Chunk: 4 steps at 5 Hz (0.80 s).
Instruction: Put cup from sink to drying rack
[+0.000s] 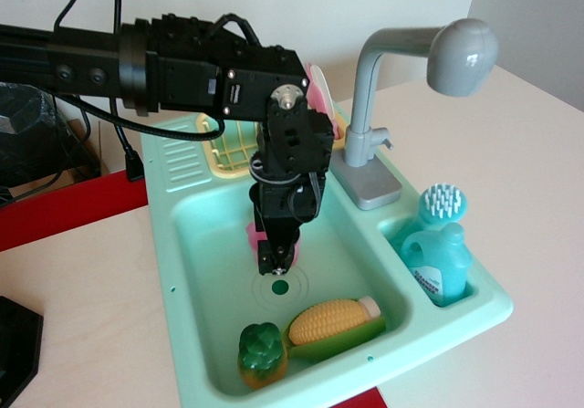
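Nearest the camera, a green toy vegetable [262, 354] and toy corn [336, 321] lie at the front of the mint-green sink [187, 244]. Above the drain hole [279, 287], the gripper [276, 264] points down with its jaws in front of the pink cup [256, 237]. Behind the arm sits the pale-yellow drying rack [234, 155]; further right are the grey faucet [411, 79] and a blue bottle [438, 262].

1. There is a single view, taken from above and in front of the sink [196, 271], looking down at a slant.
2. It faces toward the back wall; the faucet [401, 79] stands at the far right and the arm [182, 66] reaches in from the left.
3. It sits fairly near: the sink fills most of the frame, its front edge cut by the bottom border.
4. No second view shares the scene.
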### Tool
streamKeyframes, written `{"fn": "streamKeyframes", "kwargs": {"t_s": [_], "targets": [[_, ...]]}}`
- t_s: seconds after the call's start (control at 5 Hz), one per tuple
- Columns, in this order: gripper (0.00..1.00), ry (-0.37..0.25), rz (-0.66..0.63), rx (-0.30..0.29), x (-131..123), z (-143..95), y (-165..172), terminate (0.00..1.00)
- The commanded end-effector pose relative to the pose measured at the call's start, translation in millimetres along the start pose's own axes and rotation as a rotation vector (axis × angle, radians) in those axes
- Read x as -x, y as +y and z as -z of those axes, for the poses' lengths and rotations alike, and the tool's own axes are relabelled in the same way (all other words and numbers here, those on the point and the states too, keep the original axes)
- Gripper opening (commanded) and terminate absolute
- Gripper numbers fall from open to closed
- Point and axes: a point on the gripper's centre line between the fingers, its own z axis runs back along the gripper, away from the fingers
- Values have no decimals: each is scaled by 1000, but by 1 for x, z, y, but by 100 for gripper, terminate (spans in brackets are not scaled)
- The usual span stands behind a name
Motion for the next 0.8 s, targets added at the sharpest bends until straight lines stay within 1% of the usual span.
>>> {"fn": "streamKeyframes", "kwargs": {"t_s": [0.0, 0.2, 0.4, 0.6], "targets": [[100, 0, 0, 0, 0, 0, 0, 0], [100, -20, -16, 3, -11, -3, 4, 0], [100, -13, -27, 7, -15, 1, 4, 0], [0, -32, -39, 8, -11, 7, 5, 0]]}}
